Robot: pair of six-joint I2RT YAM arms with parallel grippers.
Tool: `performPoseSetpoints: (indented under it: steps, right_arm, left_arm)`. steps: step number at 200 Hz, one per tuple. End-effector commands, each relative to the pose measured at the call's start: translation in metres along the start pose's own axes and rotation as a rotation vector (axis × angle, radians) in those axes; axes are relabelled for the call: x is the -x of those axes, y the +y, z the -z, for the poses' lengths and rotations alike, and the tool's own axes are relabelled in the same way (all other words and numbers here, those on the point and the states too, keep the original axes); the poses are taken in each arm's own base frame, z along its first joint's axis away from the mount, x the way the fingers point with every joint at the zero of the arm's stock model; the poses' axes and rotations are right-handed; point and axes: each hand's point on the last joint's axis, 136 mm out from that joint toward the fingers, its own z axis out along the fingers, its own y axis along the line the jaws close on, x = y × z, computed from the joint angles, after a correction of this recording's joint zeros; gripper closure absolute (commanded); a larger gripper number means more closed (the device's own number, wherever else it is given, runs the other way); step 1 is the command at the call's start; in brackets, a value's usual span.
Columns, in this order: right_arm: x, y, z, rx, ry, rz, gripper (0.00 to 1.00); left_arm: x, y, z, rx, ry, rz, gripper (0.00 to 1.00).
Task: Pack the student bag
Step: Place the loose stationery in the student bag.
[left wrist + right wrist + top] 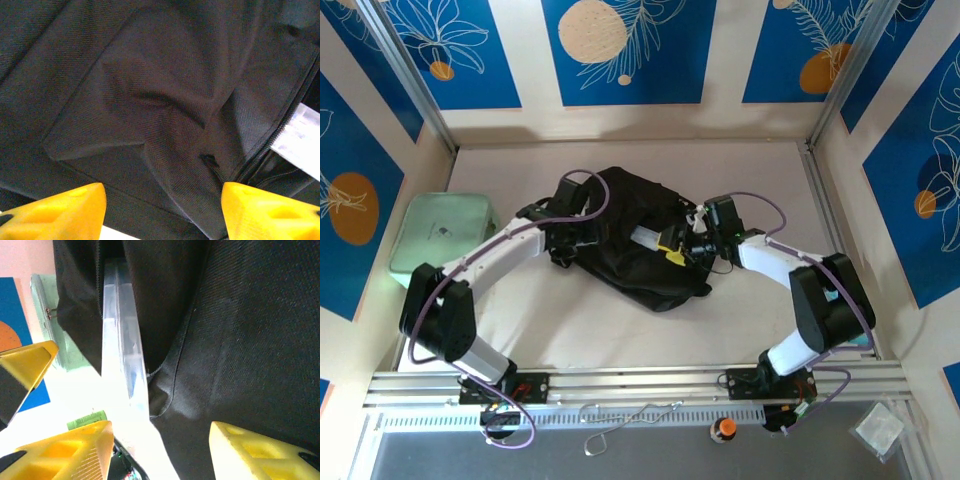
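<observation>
Clear case (121,330) partly inside student bag (240,340)

one fixed view high and behind, downward; two wrist views hard against the same student bag (150,100)

Black student bag (635,205), mint-green case (442,232), blue leaf-patterned wall panels (670,60).

Mint-green zip case (442,232) at left edge of table (620,335)
</observation>
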Motion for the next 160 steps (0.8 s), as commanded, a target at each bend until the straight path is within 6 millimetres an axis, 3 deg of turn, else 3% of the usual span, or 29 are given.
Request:
performPoseSetpoints:
  steps: [1,74,120,160]
  right_arm:
    - [-0.016,-0.006,0.003,-0.03,0.044,-0.026,0.49]
    - [-0.001,0.006,-0.013,-0.059,0.042,0.001,0.76]
    - [0.008,0.013,-0.034,-0.072,0.063,-0.001,0.8]
    - [0.011,0.008,-0.047,-0.134,0.096,-0.043,0.76]
  left_arm:
    - [0.01,0.001,0.011,-0.039,-0.058,0.056,0.35]
    - [0.009,0.002,0.019,-0.067,-0.075,0.07,0.32]
    - [0.003,0.005,0.02,-0.077,-0.073,0.089,0.32]
    - [-0.004,0.008,0.016,-0.085,-0.059,0.112,0.31]
